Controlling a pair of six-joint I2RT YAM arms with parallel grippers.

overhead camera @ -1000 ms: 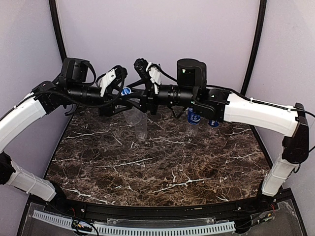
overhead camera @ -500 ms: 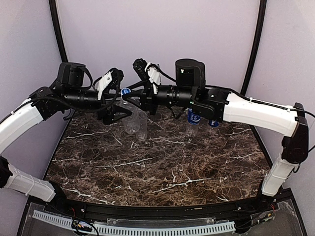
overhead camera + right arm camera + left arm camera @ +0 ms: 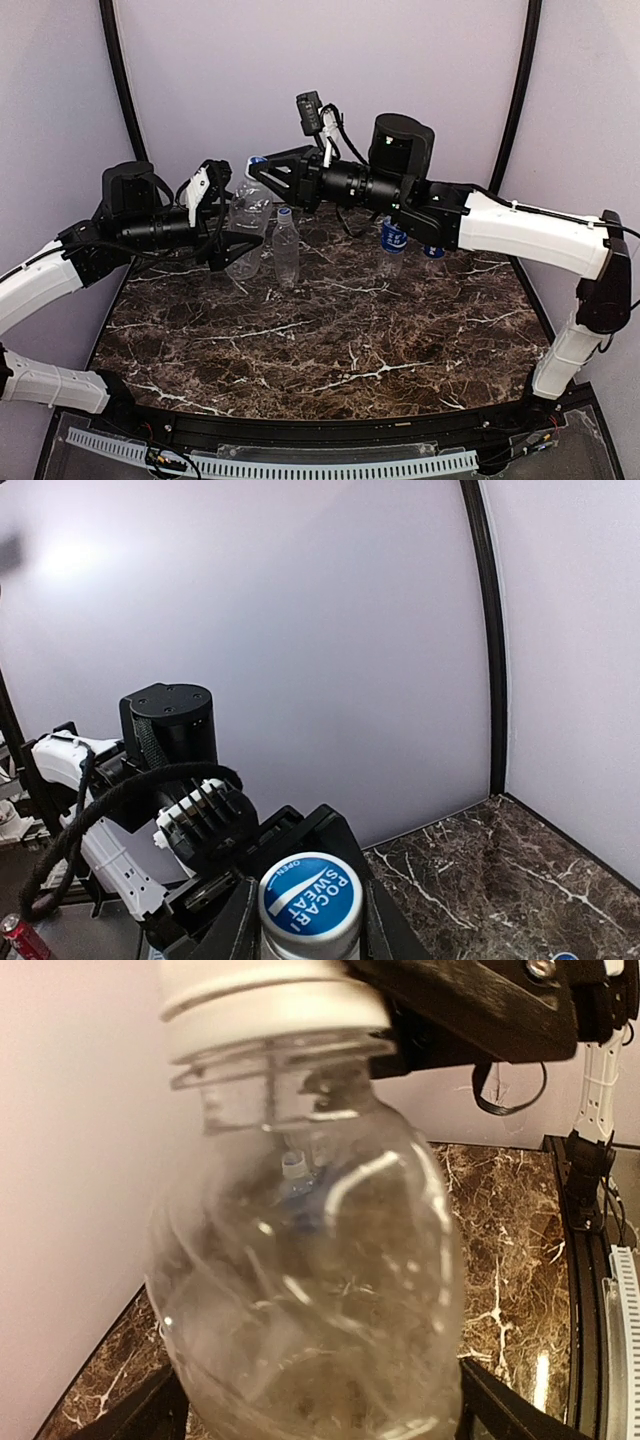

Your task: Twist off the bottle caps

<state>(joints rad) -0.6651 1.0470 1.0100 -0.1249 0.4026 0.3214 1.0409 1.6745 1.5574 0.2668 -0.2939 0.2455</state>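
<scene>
Cap (image 3: 310, 895) of the clear bottle (image 3: 245, 215), hanging tilted above the rear left of the surface (image 3: 350, 340), is pinched in the closed right jaws while the left jaws stand open around its body, so they should clamp firmly before any twist.

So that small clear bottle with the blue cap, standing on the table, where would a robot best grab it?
Take the bottle around its slim clear body, below the blue cap, probably coming in level from the near side. It stands upright and round-walled, so jaws closing across it should hold it steady, the cap stays free for twisting, and bare table lies in front of it.
</scene>
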